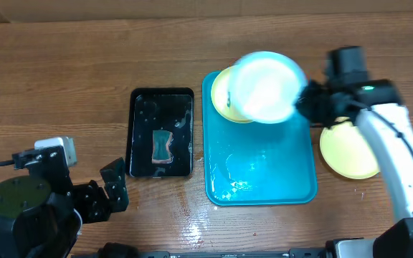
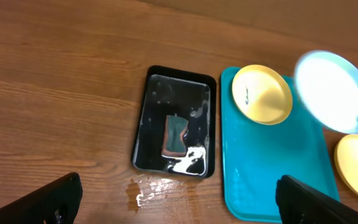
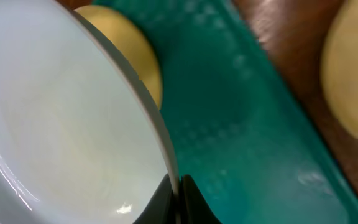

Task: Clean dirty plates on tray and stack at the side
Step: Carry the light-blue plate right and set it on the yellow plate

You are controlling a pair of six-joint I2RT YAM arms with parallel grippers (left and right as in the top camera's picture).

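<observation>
My right gripper (image 1: 308, 100) is shut on the rim of a pale-blue white plate (image 1: 267, 86), held tilted above the back of the turquoise tray (image 1: 264, 172). In the right wrist view the fingertips (image 3: 166, 199) pinch the plate's (image 3: 61, 124) edge. A yellow-green plate (image 1: 221, 97) lies on the tray's back left corner, partly hidden by the raised plate. Another yellow plate (image 1: 346, 154) rests on the table right of the tray. My left gripper (image 1: 110, 190) hovers open and holding nothing at the front left, its gripper (image 2: 179, 202) above the wet wood.
A black tray (image 1: 133, 136) left of the turquoise one holds water and a teal sponge (image 1: 163, 145). A small puddle (image 2: 157, 190) lies on the table in front of it. The tray floor (image 2: 272, 174) looks wet.
</observation>
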